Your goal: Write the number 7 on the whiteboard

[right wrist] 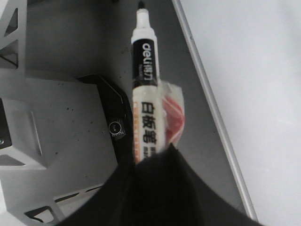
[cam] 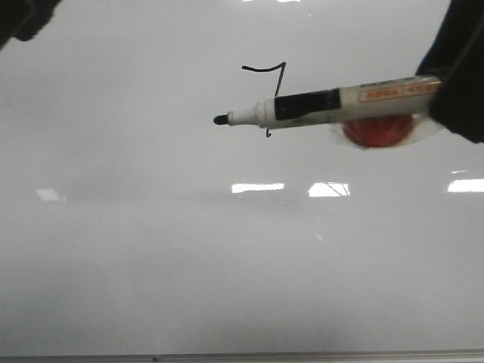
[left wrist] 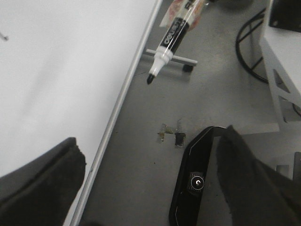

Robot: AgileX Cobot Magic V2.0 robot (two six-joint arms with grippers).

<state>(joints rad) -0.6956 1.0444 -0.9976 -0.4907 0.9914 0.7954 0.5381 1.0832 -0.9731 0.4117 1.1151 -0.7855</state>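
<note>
- Black ink: the number 7 [cam: 268, 94] is drawn on the whiteboard [cam: 151, 249], in its upper half near the middle – wavy top bar, long stem.
- Right gripper [cam: 457, 83]: jaws closed on a whiteboard marker [cam: 325, 106]; its uncapped black tip points toward the left edge, and the barrel crosses the stem.
- Red object [cam: 378, 130] behind the barrel – blurred.
- Left gripper [left wrist: 141, 183]: jaws spread wide, holding nothing.
</note>
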